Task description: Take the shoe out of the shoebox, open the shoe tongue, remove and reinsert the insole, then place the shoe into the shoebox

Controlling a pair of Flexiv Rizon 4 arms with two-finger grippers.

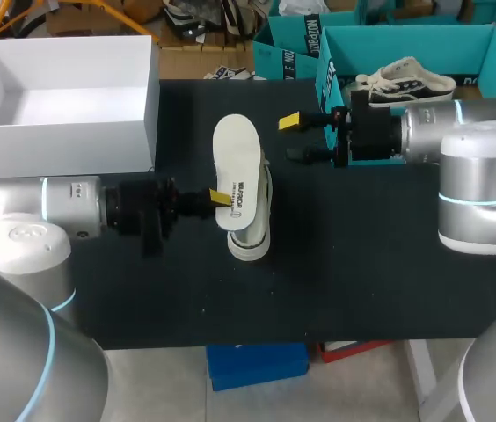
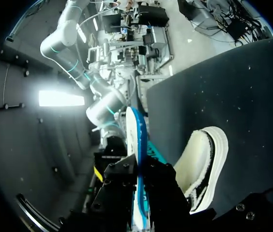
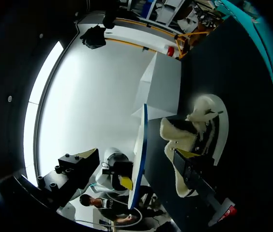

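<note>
A white insole (image 1: 234,167) with a blue underside is held level over the shoe, with my left gripper (image 1: 219,198) shut on its heel end. In the left wrist view the insole (image 2: 137,140) runs edge-on out from between the fingers (image 2: 122,181). The cream and black shoe (image 1: 255,236) with a fleecy lining lies on the black table under the insole, also seen as the shoe (image 2: 205,166) and the shoe (image 3: 197,137). My right gripper (image 1: 294,138) stands open just right of the insole's toe end, touching nothing. From its wrist the insole (image 3: 140,154) appears ahead, between the spread fingers (image 3: 189,162).
The teal shoebox (image 1: 485,48) stands at the back right behind my right arm, with another cream and black shoe (image 1: 411,79) in it. A white open box (image 1: 142,105) fills the back left corner. The table's front edge (image 1: 257,338) is near.
</note>
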